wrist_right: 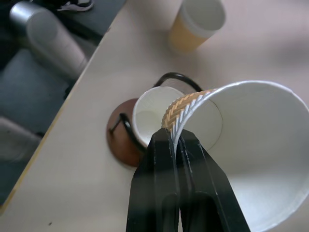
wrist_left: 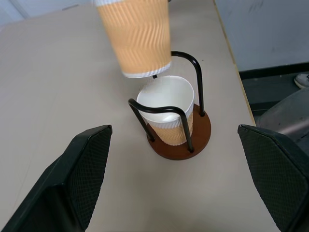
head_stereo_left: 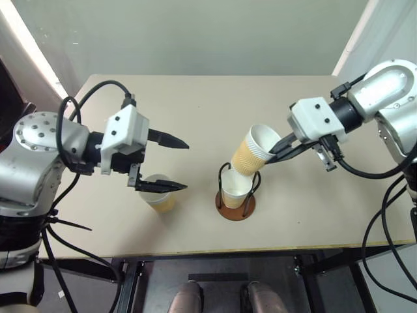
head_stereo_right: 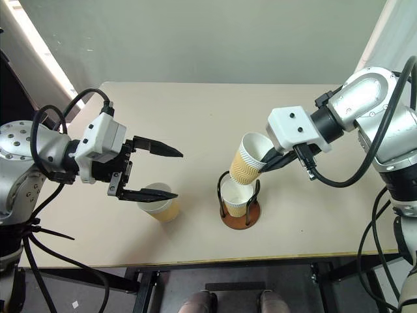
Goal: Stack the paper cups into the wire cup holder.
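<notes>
the right claw (head_stereo_left: 279, 147) is pinching the rim of a tilted paper cup (head_stereo_left: 252, 151), holding it just above the wire cup holder (head_stereo_left: 236, 202) on the table (head_stereo_left: 195, 104). the left wrist view is showing a second cup (wrist_left: 169, 113) nested upright between the loops. the left claw (head_stereo_left: 171, 164) is hanging spread wide, above the third cup (head_stereo_left: 160, 197).

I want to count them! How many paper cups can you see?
3: one sits in the wire cup holder, one tilts just above it, pinched by the right tool, one stands on the table under the left tool.
</notes>
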Robot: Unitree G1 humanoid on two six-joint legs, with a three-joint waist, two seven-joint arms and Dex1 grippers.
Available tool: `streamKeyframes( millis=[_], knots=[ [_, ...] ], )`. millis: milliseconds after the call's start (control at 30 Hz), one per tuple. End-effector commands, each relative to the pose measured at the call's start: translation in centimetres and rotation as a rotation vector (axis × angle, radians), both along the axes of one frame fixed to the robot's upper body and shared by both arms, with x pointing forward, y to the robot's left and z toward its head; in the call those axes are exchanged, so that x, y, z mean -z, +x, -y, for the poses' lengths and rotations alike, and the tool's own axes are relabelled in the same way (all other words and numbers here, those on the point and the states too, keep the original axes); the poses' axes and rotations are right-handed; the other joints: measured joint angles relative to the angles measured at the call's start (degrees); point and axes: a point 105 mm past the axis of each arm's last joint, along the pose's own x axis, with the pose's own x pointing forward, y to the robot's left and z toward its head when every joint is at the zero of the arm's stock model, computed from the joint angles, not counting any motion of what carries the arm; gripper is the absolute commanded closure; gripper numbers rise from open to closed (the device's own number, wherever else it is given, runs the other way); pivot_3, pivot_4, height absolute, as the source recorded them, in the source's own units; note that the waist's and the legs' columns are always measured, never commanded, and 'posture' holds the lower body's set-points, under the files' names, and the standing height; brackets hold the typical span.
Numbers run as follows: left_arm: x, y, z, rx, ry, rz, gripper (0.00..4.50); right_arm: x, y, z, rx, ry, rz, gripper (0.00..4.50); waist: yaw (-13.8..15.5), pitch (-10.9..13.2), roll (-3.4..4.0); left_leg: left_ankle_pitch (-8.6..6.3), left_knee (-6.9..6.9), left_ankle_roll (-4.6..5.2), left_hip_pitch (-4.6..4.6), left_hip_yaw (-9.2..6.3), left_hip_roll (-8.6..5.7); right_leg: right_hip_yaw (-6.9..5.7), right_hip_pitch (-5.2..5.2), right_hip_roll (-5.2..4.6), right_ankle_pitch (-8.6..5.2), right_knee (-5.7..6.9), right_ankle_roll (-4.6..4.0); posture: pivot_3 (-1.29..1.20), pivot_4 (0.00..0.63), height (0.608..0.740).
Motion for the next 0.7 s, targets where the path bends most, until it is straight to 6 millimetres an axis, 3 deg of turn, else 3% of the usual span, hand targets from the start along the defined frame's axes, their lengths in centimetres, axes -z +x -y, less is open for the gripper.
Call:
streamKeyframes(
  millis=[33,533,633,700],
  knots=[
    [-0.9,-0.5,0.0,0.005,0.005,0.055,0.0,0.1,-1.0,-0.8,-0.068,-0.017,0.017,4.45,0.0,0.0,0.0,0.0,0.0,0.0,0.0,0.0,0.0,0.0,0.0,0.0,0.0,0.0,0.0,0.0,0.15,0.74],
    [-0.5,-0.5,-0.3,-0.046,0.015,0.052,0.0,2.4,0.1,-2.2,-0.095,-0.101,0.077,4.45,0.0,0.0,-0.02,-0.03,0.0,0.05,-0.01,-0.01,0.0,-0.02,-0.01,0.0,0.01,0.0,0.01,0.0,0.15,0.74],
    [-0.5,-0.5,-0.3,-0.049,0.018,0.052,0.0,2.4,0.1,-2.2,-0.097,-0.109,0.078,3.87,0.0,0.0,-0.02,-0.03,0.0,0.04,-0.01,-0.01,0.0,-0.02,0.0,0.0,0.02,0.0,0.0,0.0,0.15,0.74],
    [-0.5,-0.5,-0.4,-0.053,0.021,0.054,0.0,2.3,0.2,-2.3,-0.097,-0.108,0.085,3.18,0.0,0.0,-0.02,-0.03,0.0,0.04,-0.01,-0.01,0.0,-0.02,0.0,0.0,0.02,0.0,0.0,0.0,0.15,0.74]
  ],
)
